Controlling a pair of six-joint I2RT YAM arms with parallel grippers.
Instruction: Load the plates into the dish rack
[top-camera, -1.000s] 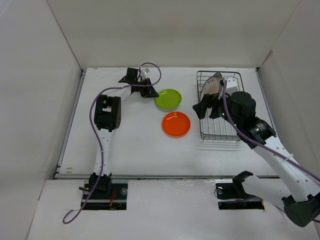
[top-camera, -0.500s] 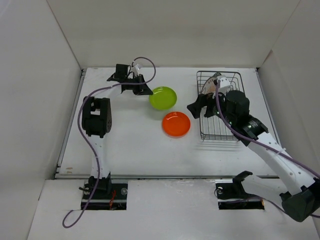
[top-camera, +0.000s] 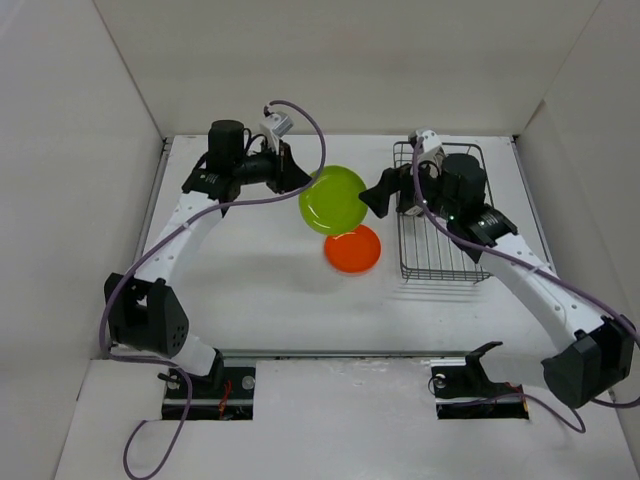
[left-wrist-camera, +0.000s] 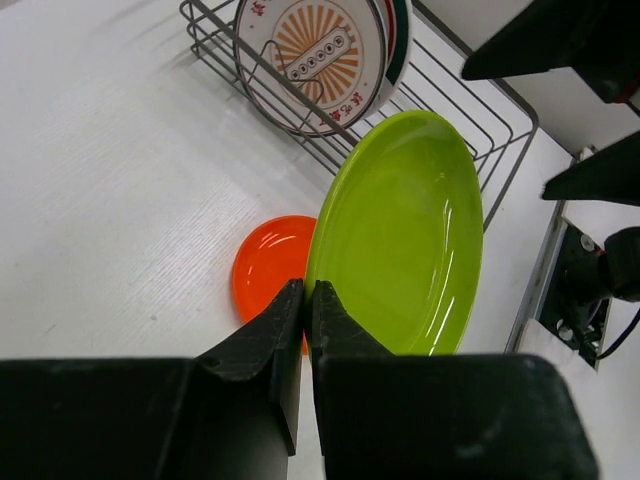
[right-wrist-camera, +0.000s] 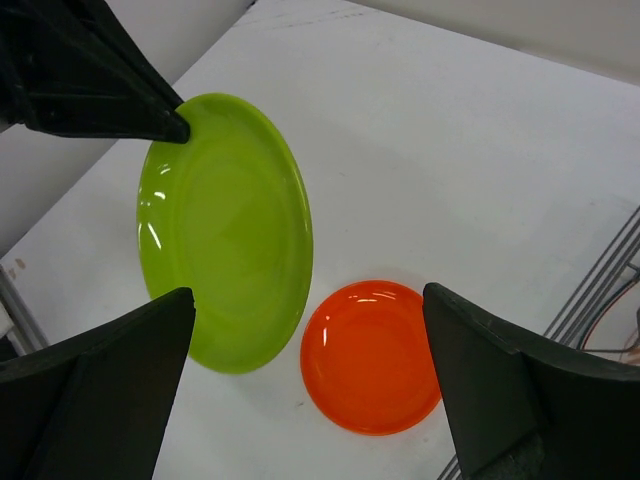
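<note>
My left gripper (top-camera: 297, 180) is shut on the rim of the lime green plate (top-camera: 333, 198) and holds it tilted in the air, left of the dish rack (top-camera: 440, 255). In the left wrist view the gripper (left-wrist-camera: 305, 290) pinches the green plate (left-wrist-camera: 410, 230) at its near edge. The orange plate (top-camera: 352, 248) lies flat on the table below it. The small white plate with the orange centre (left-wrist-camera: 315, 60) and the green-and-red-rimmed plate (left-wrist-camera: 397, 45) stand upright in the rack (left-wrist-camera: 490, 110). My right gripper (top-camera: 383, 192) is open and empty just right of the green plate (right-wrist-camera: 225, 230), above the orange plate (right-wrist-camera: 370, 355).
White walls enclose the table on three sides. The rack stands at the back right, and its wires show at the right edge of the right wrist view (right-wrist-camera: 600, 280). Both arms reach over the middle of the table.
My left gripper has lifted the green plate off the table and tilted it. My right gripper has come left out of the rack area toward it.
</note>
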